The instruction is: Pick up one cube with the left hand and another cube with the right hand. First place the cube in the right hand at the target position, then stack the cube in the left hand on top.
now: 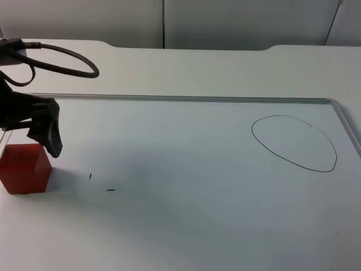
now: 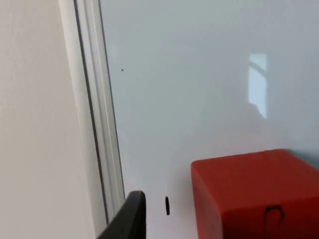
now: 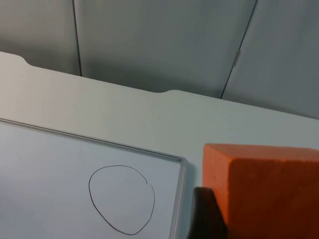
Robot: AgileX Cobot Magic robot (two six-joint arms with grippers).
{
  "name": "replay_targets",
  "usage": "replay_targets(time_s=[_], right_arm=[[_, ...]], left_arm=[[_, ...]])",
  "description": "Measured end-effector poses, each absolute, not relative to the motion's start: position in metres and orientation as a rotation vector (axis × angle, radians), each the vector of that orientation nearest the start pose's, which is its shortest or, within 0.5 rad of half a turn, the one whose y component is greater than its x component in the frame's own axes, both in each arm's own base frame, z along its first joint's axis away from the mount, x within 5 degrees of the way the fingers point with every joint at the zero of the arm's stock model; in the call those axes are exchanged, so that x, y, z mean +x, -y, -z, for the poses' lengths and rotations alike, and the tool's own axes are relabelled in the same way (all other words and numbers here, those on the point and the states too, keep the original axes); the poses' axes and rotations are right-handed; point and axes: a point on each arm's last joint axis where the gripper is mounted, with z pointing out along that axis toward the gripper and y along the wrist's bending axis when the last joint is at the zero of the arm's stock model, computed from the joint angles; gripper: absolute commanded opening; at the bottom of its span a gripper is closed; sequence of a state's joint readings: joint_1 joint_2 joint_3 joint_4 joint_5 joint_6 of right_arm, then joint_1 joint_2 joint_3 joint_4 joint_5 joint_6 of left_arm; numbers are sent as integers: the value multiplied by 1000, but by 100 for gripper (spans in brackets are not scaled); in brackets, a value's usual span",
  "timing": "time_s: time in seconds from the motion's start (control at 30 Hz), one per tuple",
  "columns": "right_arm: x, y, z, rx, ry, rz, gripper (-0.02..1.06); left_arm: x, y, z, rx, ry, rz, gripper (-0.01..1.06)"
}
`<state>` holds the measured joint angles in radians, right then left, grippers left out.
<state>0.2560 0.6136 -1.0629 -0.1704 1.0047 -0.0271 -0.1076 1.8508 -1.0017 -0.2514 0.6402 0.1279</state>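
I count 2 cubes. Red cube (image 1: 25, 168) sits on the whiteboard (image 1: 186, 169) at its near-left edge, flat on the surface; my left wrist view has it too (image 2: 256, 194), w/ a small black scribble on one face. Orange cube (image 3: 266, 191) is in the right wrist view, pressed against a black fingertip (image 3: 207, 214), well above the board. So the right gripper is clenched on the orange cube, as far as I can see; I only make out one finger.

1 target: a hand-drawn black oval (image 1: 294, 143) on the right part of the board, also visible from the right wrist (image 3: 122, 199). Nothing on it.

Left gripper (image 1: 48, 132) hangs just above and behind the red cube, dark fingers pointing down at the cube's back top edge. Can't tell if its jaws are spread or closed, or whether it's touching the cube. 1 black fingertip (image 2: 130, 216) shows in the left wrist view, beside the cube w/ a gap between.

Other stuff: 2 small black marks (image 1: 100, 183) on the board right of the red cube, board's metal frame (image 1: 180, 99), white table (image 1: 197, 68), grey partition wall (image 1: 225, 22) behind.
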Motion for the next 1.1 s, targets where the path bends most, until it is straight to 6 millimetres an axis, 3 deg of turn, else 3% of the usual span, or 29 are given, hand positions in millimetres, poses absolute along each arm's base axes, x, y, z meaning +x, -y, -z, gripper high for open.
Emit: replay_targets(time_s=[0.4, 0.63, 0.73, 0.77, 0.9, 0.93, 1.03, 1.1], right_arm=[[77, -7, -424, -289, -2005, 59, 0], [77, -7, -424, -289, -2005, 59, 0], [77, -7, -424, -289, -2005, 59, 0], [77, -7, -424, -289, -2005, 59, 0], [77, -7, -424, -289, -2005, 59, 0], [77, -7, -424, -289, -2005, 59, 0], [77, -7, -425, -289, -1999, 59, 0], [77, -7, -425, -289, -1997, 58, 0]], left_arm=[[326, 48, -117, 67, -3017, 236, 104], [326, 48, -115, 65, -3024, 235, 96], [326, 48, -115, 65, -3024, 235, 81], [326, 48, -115, 65, -3024, 235, 81], [326, 48, -115, 65, -3024, 235, 42], [326, 48, -115, 65, -3024, 235, 42], [326, 48, -115, 65, -3024, 235, 9], [326, 48, -115, 65, -3024, 235, 0]])
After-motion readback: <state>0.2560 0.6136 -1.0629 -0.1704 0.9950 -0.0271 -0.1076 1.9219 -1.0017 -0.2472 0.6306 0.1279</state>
